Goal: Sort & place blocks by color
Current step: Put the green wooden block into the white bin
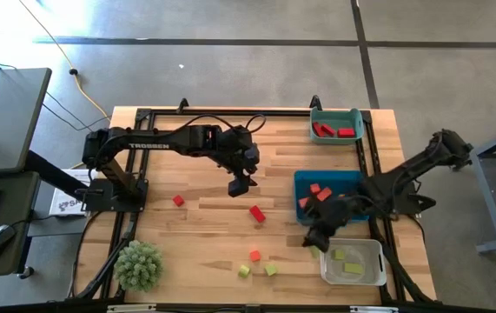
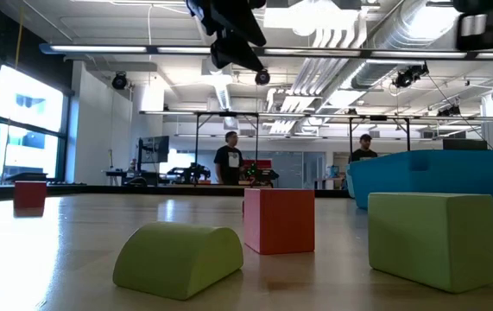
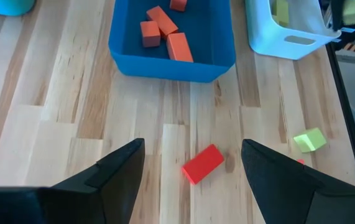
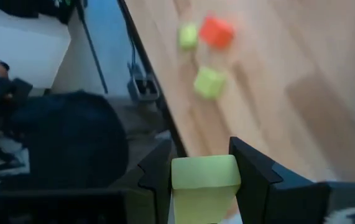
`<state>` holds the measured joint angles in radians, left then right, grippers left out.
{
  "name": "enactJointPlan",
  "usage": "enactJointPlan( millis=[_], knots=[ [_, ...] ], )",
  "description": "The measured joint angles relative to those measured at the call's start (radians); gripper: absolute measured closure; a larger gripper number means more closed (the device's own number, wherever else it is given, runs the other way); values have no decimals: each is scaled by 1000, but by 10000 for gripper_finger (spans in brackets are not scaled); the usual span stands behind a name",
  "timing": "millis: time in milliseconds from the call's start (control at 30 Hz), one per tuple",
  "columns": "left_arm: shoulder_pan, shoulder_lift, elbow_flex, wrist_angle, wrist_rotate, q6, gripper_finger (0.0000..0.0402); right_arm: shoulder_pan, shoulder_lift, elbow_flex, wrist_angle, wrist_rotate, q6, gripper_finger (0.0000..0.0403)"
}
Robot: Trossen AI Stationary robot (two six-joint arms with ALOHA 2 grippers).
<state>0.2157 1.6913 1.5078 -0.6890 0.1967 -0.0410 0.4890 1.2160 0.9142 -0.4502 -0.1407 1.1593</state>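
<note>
High view: a lone red block (image 1: 178, 201) lies toward the tabletop's (image 1: 195, 252) left edge. Mid-tabletop, the left pincer (image 1: 241, 184) hangs spread wide over a red bar (image 1: 257, 214). By the right edge, the right pincer (image 1: 316, 241) clamps a yellow-green block (image 4: 204, 178) beside the clear bin (image 1: 378, 271).

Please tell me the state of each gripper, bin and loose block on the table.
Left gripper: open, above the red bar.
Right gripper: shut on a yellow-green block.
Teal bin: holds red blocks.
Blue bin: holds orange blocks.
White bin: holds yellow-green blocks.
Red cube: loose on the table.
</note>
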Motion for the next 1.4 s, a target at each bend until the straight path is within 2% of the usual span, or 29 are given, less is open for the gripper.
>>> enactJointPlan(
  millis=[367, 800, 1000, 1200, 1400],
  knots=[
    [0, 1, 0, -4, -2, 0, 147, 208, 0, 1, -208, 70, 409, 293],
    [0, 1, -1, -4, -2, 16, 147, 328, 3, 1, -476, 57, 752, 292],
    [0, 1, -1, -4, -2, 36, 147, 362, 67, 1, -483, 50, 762, 292],
    [0, 1, -1, -4, -1, 36, 147, 365, 164, 1, -478, -72, 688, 291],
    [0, 1, -1, -4, 0, -23, 147, 365, 229, 1, -451, -79, 609, 291]
  ],
)
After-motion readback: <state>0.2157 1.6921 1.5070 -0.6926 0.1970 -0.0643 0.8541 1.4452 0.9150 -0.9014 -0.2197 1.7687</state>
